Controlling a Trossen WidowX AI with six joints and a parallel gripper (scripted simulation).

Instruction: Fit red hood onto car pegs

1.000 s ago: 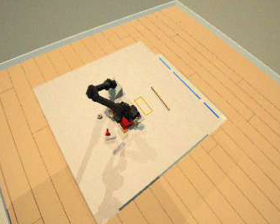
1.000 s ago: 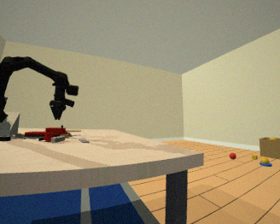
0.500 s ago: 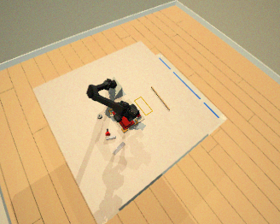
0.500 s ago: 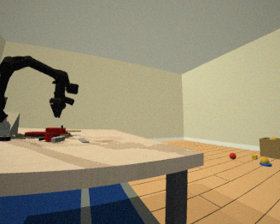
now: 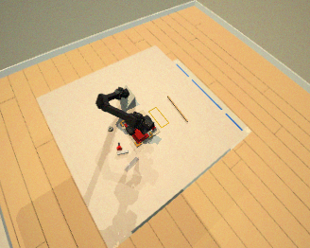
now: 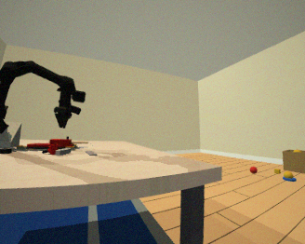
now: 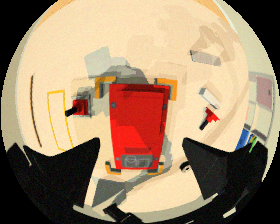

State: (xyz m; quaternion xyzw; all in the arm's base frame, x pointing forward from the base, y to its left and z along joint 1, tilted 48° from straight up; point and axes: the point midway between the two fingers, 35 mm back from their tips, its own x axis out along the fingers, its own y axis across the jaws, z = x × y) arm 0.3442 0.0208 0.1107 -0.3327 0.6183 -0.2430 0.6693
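Observation:
The red hood [image 7: 138,122] [image 6: 60,142] [image 5: 140,135] lies over the car chassis, between the orange corner brackets of the jig [image 7: 173,90]. In the wrist view it looks square to the jig. Small dark round spots show near its corners, but whether every peg is in its hole and the hood is fully flat cannot be told. The engine block is hidden under the hood. My gripper [image 7: 143,143] [image 6: 61,127] is open and empty, and hangs clear above the hood, pointing down, with one finger on each side in the wrist view.
A red block [image 7: 80,107] with a black stick stands left of the jig in the wrist view. To the right are a small red piece [image 7: 210,117] [image 5: 119,147], a white block [image 7: 209,97], a grey plate [image 7: 205,57] and a dark ring [image 5: 111,129]. A thin stick [image 5: 178,109] lies farther off.

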